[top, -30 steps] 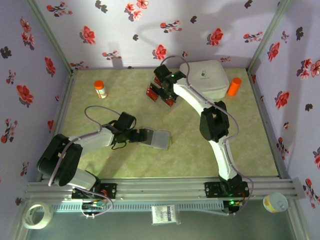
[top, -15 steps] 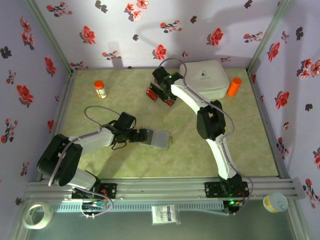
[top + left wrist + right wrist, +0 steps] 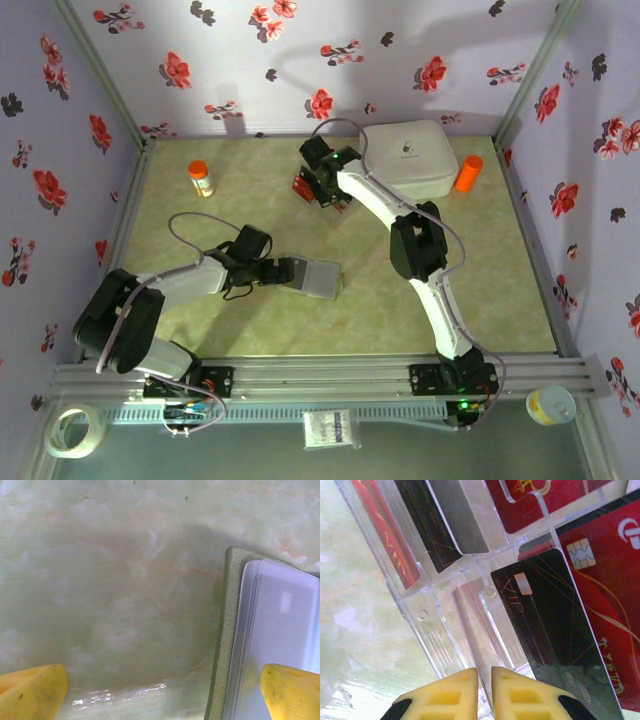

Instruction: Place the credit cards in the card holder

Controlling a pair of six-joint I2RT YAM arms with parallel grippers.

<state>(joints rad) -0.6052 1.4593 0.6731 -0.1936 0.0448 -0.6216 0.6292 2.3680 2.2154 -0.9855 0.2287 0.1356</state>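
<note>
The credit cards (image 3: 301, 186) stand in a clear slotted stand (image 3: 420, 611) at the far middle of the table. Close up, a black VIP card (image 3: 545, 625), a red chip card (image 3: 607, 575) and other red and dark cards (image 3: 385, 540) sit in its slots. My right gripper (image 3: 485, 672) hangs over the stand (image 3: 322, 178), its yellow fingers (image 3: 445, 695) pinched on a thin pale-red card seen edge-on. The card holder (image 3: 318, 278) lies open, olive edge (image 3: 222, 645), grey inside (image 3: 280, 630). My left gripper (image 3: 160, 690) is open at its left edge (image 3: 288, 270), one finger (image 3: 292, 692) over the grey inside.
A big white rounded box (image 3: 415, 155) sits just right of the stand, with an orange cylinder (image 3: 467, 172) beyond it. An orange-capped bottle (image 3: 201, 178) stands at the far left. Flowered walls close in the table on three sides.
My right gripper has come down a little over the card stand. The left arm and the card holder have not moved.
</note>
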